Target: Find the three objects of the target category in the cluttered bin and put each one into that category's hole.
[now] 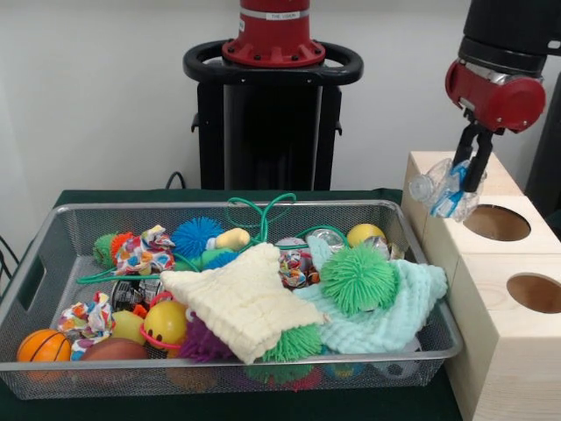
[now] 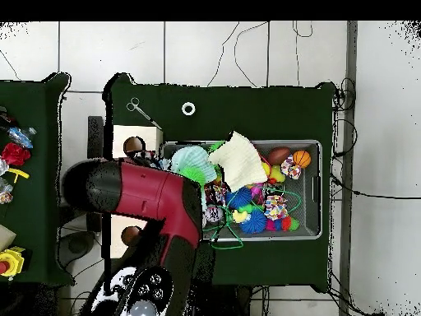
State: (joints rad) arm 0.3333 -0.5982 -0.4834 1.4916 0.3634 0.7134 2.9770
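The bin (image 1: 263, 364) is a silvery wire-mesh basket on the green table, full of toys; it also shows in the overhead view (image 2: 316, 189). My gripper (image 1: 467, 180) hangs to the right of the bin, above the pale wooden box. It is shut on a crumpled clear plastic piece with a blue patch (image 1: 445, 191). The piece hangs just left of and above the nearer-back round hole (image 1: 497, 222). A second hole (image 1: 535, 292) lies in the box in front of it. In the overhead view the red arm (image 2: 140, 193) hides the gripper.
In the bin lie a cream cloth (image 1: 241, 298), a mint cloth (image 1: 399, 311), a green spiky ball (image 1: 358, 279), a blue spiky ball (image 1: 196, 235), a small basketball (image 1: 44, 346) and a yellow smiley ball (image 1: 165, 323). Scissors (image 2: 141, 111) and a tape roll (image 2: 188, 109) lie on the table.
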